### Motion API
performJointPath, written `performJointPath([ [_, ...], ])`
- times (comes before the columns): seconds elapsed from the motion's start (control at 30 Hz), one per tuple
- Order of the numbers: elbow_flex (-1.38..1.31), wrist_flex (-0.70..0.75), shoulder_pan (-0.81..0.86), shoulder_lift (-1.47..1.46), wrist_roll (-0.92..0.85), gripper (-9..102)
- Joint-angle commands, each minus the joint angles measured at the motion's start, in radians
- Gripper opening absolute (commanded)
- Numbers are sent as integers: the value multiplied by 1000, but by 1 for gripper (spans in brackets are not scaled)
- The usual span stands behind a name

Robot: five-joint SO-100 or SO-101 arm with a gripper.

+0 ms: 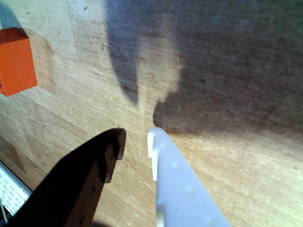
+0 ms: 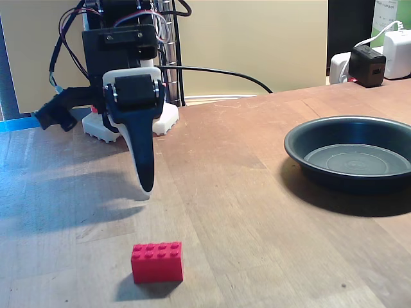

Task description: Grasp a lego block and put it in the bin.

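Observation:
The lego block, a small bright red brick with studs up, sits on the wooden table near the front in the fixed view. In the wrist view the lego block lies at the far left edge. My gripper hangs above the table behind the block, pointing down, clear of it. Its black finger and white finger stand a little apart, and my gripper holds nothing. The bin, a shallow dark round pan, rests at the right with nothing in it.
The arm's white base stands at the back left, with a black cable running right from it. Power adapters sit at the back right corner. A white ribbed object shows at the wrist view's lower left.

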Motion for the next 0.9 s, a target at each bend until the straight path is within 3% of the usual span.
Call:
performJointPath([
  [0.0, -54, 29, -5, -11, -6, 0],
  [0.33, -466, 445, -44, -58, -6, 0],
  [0.87, -1063, 548, -58, -827, -5, 0],
])
